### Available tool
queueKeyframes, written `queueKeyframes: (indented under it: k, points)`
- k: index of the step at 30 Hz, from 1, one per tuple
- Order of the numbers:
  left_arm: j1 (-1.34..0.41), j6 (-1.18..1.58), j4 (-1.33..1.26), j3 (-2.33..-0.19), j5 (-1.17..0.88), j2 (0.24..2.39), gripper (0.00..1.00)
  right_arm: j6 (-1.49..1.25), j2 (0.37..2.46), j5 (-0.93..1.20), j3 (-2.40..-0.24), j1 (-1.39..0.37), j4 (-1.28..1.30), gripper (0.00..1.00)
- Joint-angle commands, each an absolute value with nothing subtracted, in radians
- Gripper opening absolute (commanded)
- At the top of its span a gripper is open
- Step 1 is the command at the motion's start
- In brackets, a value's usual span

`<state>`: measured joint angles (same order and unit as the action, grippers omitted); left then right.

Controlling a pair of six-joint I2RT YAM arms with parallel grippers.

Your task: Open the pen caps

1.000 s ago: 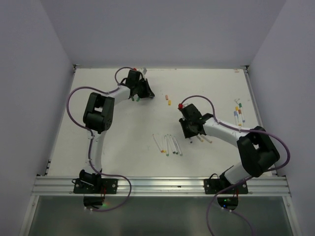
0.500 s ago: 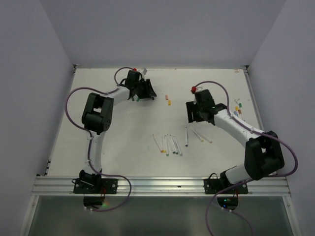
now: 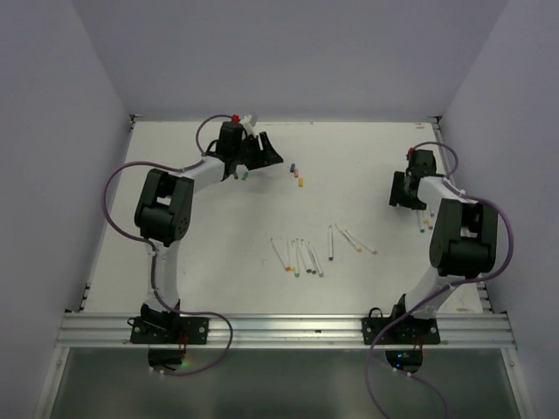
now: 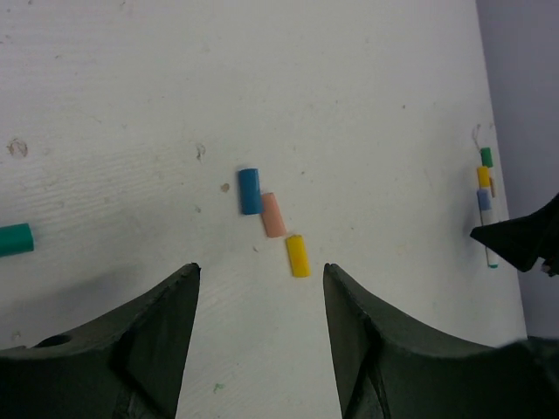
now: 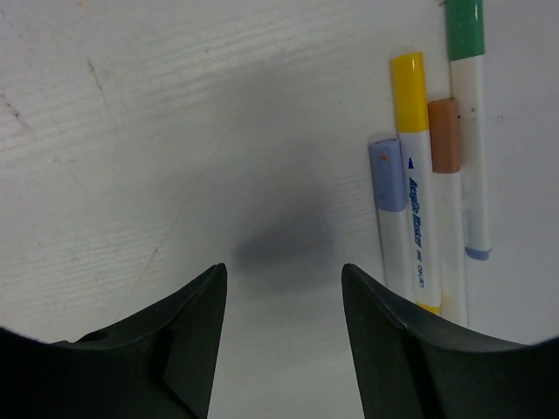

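Observation:
My left gripper point(image 4: 260, 269) hovers open over bare table at the back. Just ahead of it lie three loose pen caps: blue point(image 4: 249, 191), pale orange point(image 4: 272, 215) and yellow point(image 4: 298, 256). A green cap point(image 4: 15, 239) lies off to its left. My right gripper point(image 5: 284, 269) is open and empty at the right side point(image 3: 406, 192). Beside its right finger lie several capped pens, with lilac point(image 5: 386, 175), yellow point(image 5: 409, 92), brown point(image 5: 445, 122) and green point(image 5: 465, 26) caps. Several uncapped white pens point(image 3: 301, 257) lie mid-table, with more to their right point(image 3: 332, 243).
The table's right edge point(image 3: 450, 188) runs close behind the capped pens. White walls enclose the table on three sides. The arms' purple cables point(image 3: 118, 179) loop above the table. A metal rail point(image 3: 279, 330) crosses the near edge.
My left gripper opened and a blue cap now lies by the other loose caps. My right gripper let a white pen go mid-table, opened, and swung right to the capped pens.

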<state>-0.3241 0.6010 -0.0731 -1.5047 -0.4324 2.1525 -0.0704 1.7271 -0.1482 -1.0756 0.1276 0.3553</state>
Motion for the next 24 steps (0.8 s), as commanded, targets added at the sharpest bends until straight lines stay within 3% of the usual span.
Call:
queueKeyframes:
  k: [1, 24]
  points:
    - [-0.337, 0.634, -0.193, -1.493, -0.494, 2.077, 0.62, -0.078, 1.738, -0.196, -1.085, 0.133, 0.313, 0.58]
    - [-0.341, 0.646, -0.262, -1.45, -0.535, 2.077, 0.62, -0.083, 1.625, -0.169, -0.983, 0.236, 0.238, 0.58]
